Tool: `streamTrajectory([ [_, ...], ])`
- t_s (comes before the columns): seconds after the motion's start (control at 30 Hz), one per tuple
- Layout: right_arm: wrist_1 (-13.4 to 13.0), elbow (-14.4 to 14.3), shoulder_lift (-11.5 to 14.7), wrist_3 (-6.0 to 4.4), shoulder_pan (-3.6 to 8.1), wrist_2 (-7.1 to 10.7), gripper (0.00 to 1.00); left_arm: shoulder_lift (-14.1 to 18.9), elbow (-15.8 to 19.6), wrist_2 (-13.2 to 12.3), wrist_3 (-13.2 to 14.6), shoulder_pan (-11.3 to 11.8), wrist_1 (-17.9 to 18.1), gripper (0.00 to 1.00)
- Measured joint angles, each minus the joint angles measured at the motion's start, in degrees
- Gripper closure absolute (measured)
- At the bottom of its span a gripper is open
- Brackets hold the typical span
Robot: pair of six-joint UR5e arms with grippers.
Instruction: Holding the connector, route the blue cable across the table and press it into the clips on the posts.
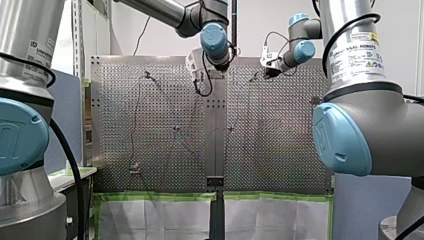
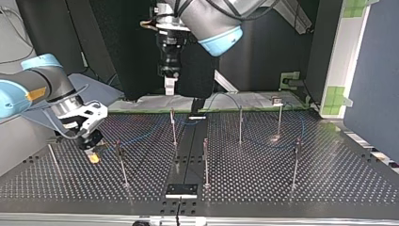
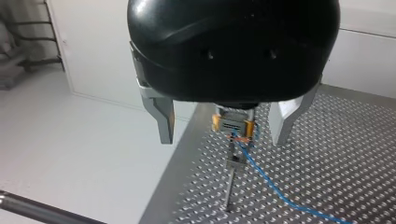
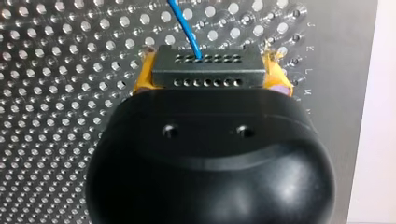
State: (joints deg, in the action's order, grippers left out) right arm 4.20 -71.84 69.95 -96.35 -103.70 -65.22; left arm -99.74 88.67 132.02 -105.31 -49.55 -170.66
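In my right gripper [image 4: 206, 78], one connector [image 4: 205, 70] with one blue cable [image 4: 185, 22]

Blue cable [image 4: 187, 28], grey connector [image 4: 208, 70], yellow claw pads [image 4: 141, 77], silver perforated table [image 4: 56, 93]

Bright even light, sheen on table [image 1: 280, 150]

Opposed front and top views share the table [image 1: 280, 150].
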Motion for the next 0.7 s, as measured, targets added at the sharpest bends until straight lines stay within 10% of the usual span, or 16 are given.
streamTrajectory([
  [0.7, 0.1, -0.02, -0.02, -0.17, -1.23, 0.03, 1.0, 8.59, 11.51, -0.06, -0.01, 1.28, 11.5, 0.0],
])
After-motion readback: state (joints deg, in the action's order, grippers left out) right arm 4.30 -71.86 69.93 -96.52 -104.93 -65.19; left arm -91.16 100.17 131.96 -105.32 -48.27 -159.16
